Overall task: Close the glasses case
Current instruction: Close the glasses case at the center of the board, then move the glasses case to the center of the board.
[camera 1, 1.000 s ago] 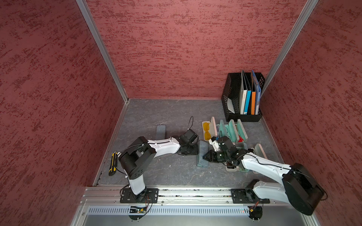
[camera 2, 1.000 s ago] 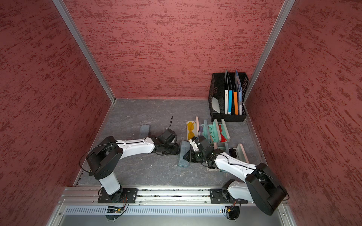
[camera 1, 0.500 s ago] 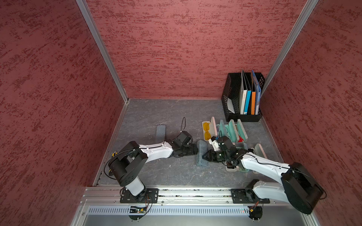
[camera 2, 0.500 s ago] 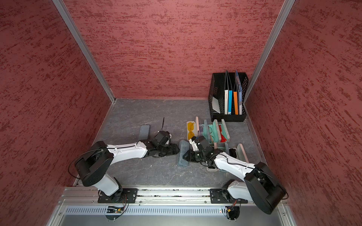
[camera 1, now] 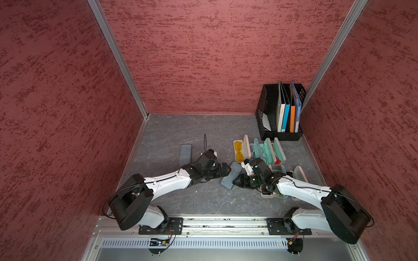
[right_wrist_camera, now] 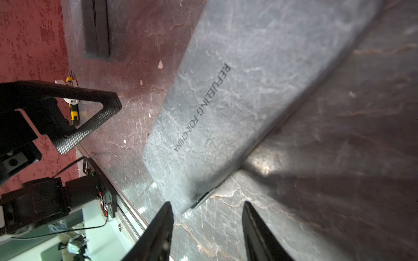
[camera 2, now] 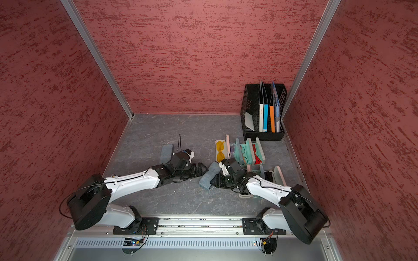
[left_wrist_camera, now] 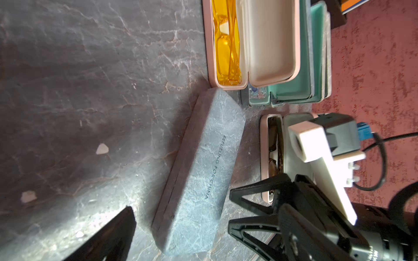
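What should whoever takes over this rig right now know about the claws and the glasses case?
Left claw: open, empty, beside the grey marbled hard glasses case.
Right claw: open, empty, at that case's corner.
Done: case lies flat on the table, lid looks shut.
Left: probably lowering the left claw onto the case again and backing the right claw away.
The pink case with yellow glasses nearby stands open.

Item: grey glasses case. Marking: dark capitals "REFUELING FOR CHINA", one line along the top face. Legible in both wrist views.
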Robot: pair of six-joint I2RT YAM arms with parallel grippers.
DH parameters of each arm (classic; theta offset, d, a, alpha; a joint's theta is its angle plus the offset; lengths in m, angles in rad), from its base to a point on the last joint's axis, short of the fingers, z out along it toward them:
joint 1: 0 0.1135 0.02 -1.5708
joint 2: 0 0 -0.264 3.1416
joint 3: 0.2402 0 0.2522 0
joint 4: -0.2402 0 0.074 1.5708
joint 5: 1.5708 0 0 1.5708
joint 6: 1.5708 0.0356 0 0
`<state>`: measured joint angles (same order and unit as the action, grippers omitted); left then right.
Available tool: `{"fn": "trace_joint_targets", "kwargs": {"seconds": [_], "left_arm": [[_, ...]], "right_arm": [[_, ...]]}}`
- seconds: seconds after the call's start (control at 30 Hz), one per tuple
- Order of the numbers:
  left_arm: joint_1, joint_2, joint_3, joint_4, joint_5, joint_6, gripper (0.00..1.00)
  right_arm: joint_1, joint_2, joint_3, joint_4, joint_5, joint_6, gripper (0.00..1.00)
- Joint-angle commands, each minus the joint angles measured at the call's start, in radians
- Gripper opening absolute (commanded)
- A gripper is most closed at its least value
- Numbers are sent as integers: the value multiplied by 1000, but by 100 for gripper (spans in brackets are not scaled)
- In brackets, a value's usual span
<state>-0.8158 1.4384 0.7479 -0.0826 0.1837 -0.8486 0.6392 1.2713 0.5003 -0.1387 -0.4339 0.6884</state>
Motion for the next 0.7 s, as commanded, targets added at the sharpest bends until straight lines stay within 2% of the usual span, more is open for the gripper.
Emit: {"fn": "trace_joint_targets", "kwargs": {"seconds": [0.0,0.1,0.27,0.33,0.5,0.67], "left_arm": [[-34,33,101,-178,-69,80,100],[-43,72,181,-301,-98,144,100],[-77,176,333,-459,-137,252,100],[-103,259,422,-547,-172,292,100],[-162,437,595,-666,-229,350,100],[-183,525,665,-701,-237,362,100]], "right_arm": [[4,-124,15,-110,74,-31,67],[-8,-309,35,-289,147,-48,83],[-23,-651,64,-565,238,-30,97],[-25,-733,78,-636,247,-22,98],[-24,-813,96,-711,241,-7,98],[-24,-808,97,-706,229,-10,98]]}}
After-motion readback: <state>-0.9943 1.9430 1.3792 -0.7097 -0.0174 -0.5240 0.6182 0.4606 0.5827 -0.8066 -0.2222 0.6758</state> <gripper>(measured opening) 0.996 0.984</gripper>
